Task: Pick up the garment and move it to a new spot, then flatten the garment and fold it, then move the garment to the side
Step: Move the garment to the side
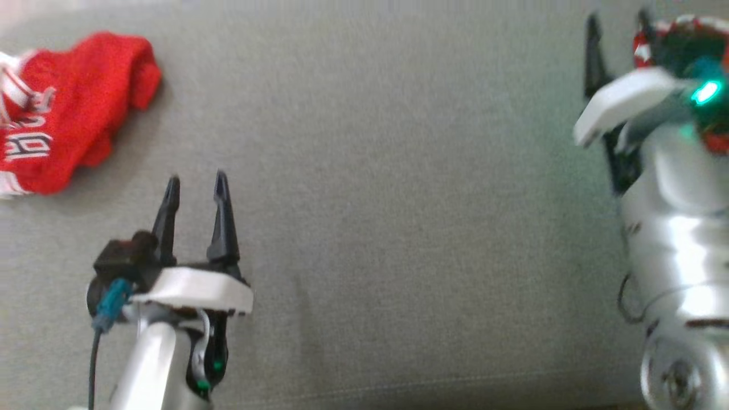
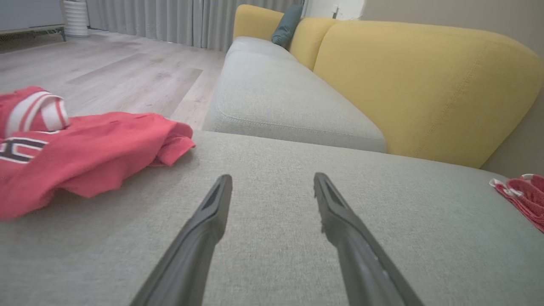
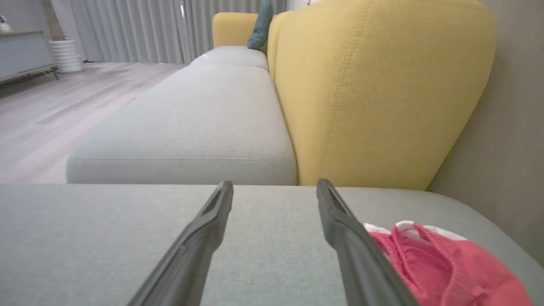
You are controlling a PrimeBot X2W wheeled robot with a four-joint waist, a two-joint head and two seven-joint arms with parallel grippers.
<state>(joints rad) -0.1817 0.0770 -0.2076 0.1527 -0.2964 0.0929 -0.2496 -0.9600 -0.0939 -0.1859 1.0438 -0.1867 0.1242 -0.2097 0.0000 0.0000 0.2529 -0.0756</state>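
The garment (image 1: 68, 108) was red cloth, matt and fuzzy, with white striped trim. The seat (image 1: 398, 199) was grey woven fabric, matt and finely grained. The backrest (image 2: 425, 85) was yellow fabric with stitched seams. The floor (image 2: 106, 72) looked like pale wood planks with a faint sheen. The curtains (image 2: 148, 19) were grey pleated cloth. The left gripper (image 1: 196, 177) had dark, matt, smooth fingers (image 2: 340, 212), plastic by their look, under a glossy white cover (image 1: 199, 287). The right forearm (image 1: 678, 228) was silvery and glossy like metal.
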